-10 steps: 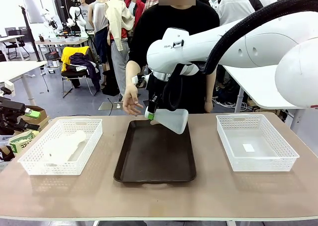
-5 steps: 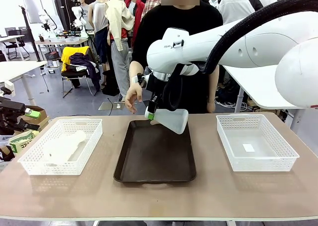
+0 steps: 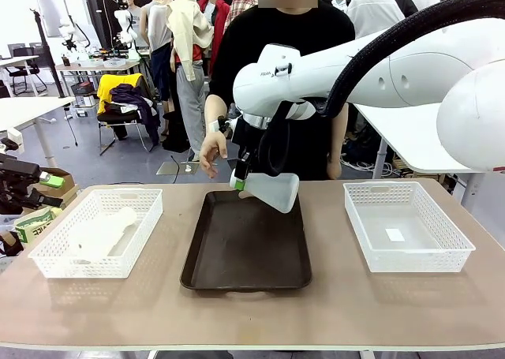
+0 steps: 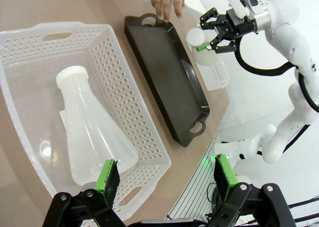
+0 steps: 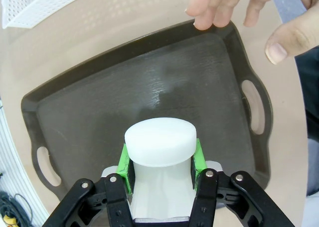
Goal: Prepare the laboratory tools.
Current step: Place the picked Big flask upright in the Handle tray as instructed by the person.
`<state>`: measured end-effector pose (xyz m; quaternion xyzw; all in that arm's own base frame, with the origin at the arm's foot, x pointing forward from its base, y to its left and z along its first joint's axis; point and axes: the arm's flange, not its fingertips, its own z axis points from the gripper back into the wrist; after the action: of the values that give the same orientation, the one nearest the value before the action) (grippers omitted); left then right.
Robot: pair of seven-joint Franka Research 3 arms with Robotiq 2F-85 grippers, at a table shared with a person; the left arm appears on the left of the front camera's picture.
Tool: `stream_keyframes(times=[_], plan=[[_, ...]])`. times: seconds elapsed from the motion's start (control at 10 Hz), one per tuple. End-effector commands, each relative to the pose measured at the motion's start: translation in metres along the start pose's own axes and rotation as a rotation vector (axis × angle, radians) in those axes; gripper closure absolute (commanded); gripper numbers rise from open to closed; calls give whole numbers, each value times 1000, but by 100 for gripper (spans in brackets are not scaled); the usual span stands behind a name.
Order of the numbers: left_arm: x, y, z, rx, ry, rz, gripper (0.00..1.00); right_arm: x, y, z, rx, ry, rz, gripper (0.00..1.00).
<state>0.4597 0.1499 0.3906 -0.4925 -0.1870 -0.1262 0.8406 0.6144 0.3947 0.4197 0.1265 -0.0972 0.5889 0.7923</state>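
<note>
Right fingers [image 5: 198, 159] clamp the flask [image 3: 274, 192] by its neck, tilted above tray [image 3: 245, 256] near surface's [image 3: 394, 304] far edge, unmoved; person's hand [image 3: 209, 152] has risen closer, handover likely; left fingers [image 4: 108, 173] spread over second flask [image 4: 89, 132] in left-edge basket [image 4: 30, 47].

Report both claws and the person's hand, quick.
Left claw: open, empty.
Right claw: shut on flask.
Person's hand: open, empty.

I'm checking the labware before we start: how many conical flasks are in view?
2. One flask lies on its side in the left basket; the other flask is held by its neck in the right gripper, above the far end of the dark tray.
</note>
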Motion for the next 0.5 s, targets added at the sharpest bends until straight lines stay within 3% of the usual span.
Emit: stream_keyframes(times=[0.0,0.1,0.2,0.4], plan=[[0,-1,2,3,4,-4,0,1,1,1,-1,-2,6,100],[0,-1,2,3,4,-4,0,0,0,0,0,0,0,100],[0,-1,2,3,4,-4,0,-5,5,8,72,-107,83,100],[0,-1,2,3,4,-4,0,-20,18,37,76,-284,240,100]])
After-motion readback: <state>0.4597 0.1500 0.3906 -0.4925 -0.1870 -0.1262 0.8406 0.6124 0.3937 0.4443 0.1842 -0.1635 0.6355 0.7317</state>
